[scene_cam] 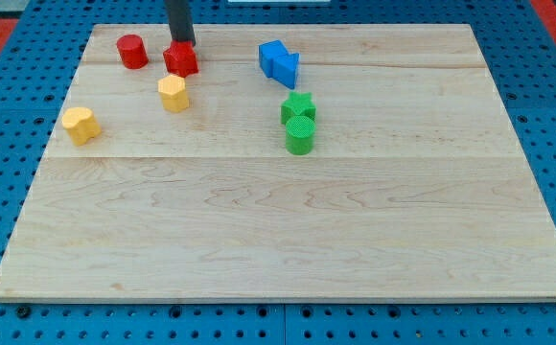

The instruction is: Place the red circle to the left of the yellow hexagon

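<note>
The red circle (132,51) sits near the view's top left of the wooden board. The yellow hexagon (173,93) lies below and to the right of it. A second red block, angular in shape (181,59), sits between them, just above the yellow hexagon. My tip (181,42) comes down from the view's top and touches the top edge of that angular red block. It stands to the right of the red circle, apart from it.
A second yellow block (80,125) lies at the left side of the board. Two blue blocks (279,61) sit together at the top centre. A green star-like block (298,107) and a green cylinder (300,136) touch at mid-board. The board edge (288,299) borders blue pegboard.
</note>
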Motion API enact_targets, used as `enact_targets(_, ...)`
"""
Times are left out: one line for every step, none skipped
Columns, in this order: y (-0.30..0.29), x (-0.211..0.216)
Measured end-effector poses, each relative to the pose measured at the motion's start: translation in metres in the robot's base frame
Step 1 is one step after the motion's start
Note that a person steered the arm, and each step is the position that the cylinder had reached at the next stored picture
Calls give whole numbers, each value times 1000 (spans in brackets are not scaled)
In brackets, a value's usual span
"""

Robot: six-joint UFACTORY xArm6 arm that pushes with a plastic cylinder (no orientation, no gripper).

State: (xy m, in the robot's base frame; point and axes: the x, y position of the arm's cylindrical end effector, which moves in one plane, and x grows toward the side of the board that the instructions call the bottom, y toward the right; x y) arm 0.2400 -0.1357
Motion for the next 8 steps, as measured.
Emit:
enact_targets(4, -28)
enact_targets(-17, -36)
enact_targets(-38, -29)
enact_targets(-63, -10)
enact_targets(-66, -5)
enact_targets(-68, -12)
enact_targets(-77, -10)
enact_targets(-82, -4)
